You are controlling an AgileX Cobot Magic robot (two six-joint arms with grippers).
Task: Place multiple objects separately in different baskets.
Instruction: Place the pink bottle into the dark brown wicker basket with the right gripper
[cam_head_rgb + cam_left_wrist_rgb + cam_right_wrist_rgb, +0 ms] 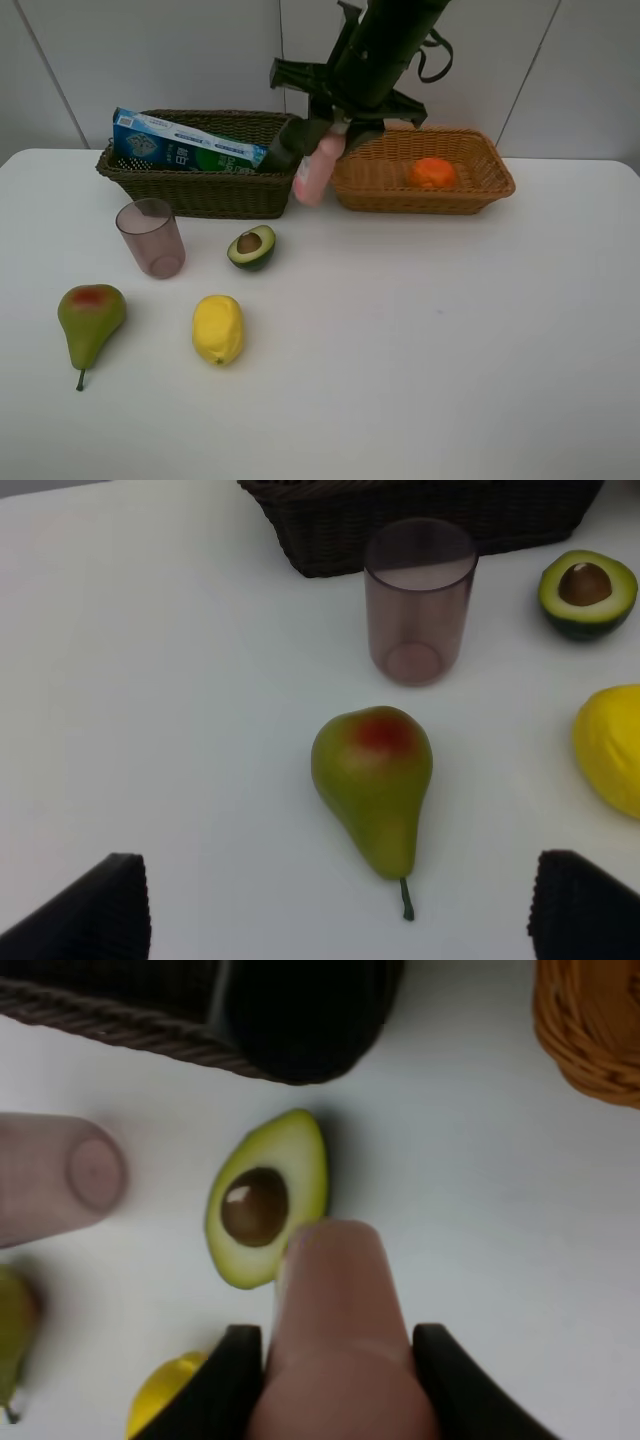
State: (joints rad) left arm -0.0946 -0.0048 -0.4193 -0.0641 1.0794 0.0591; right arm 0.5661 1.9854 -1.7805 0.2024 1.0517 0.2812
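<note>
A white table (pixel 470 360) is seen bearing two woven wicker baskets side by side: a deeper dark olive-brown basket (pixel 200 192) and a shallower light orange-tan basket (pixel 385 190). A blue-green toothpaste box (pixel 185 148) is propped in the dark one, and a dark bottle (pixel 283 148) is leant at the corner nearest the right gripper (pixel 340 1370). That gripper is clamped on a smooth pink bottle (pixel 314 172), held tilted over the gap between the two rims, with the halved avocado (pixel 252 247), brown pit up, lying below it. The left gripper (pixel 345 905) is spread wide and holds nothing. A green-red pear (pixel 372 785) is laid just ahead of it, with a translucent mauve cup (pixel 420 600) beyond and a yellow lemon (pixel 610 745) off to one side. An orange (pixel 433 172) is settled in the tan basket. Wide bare tabletop is left open in front of the tan basket, away from the fruit.
</note>
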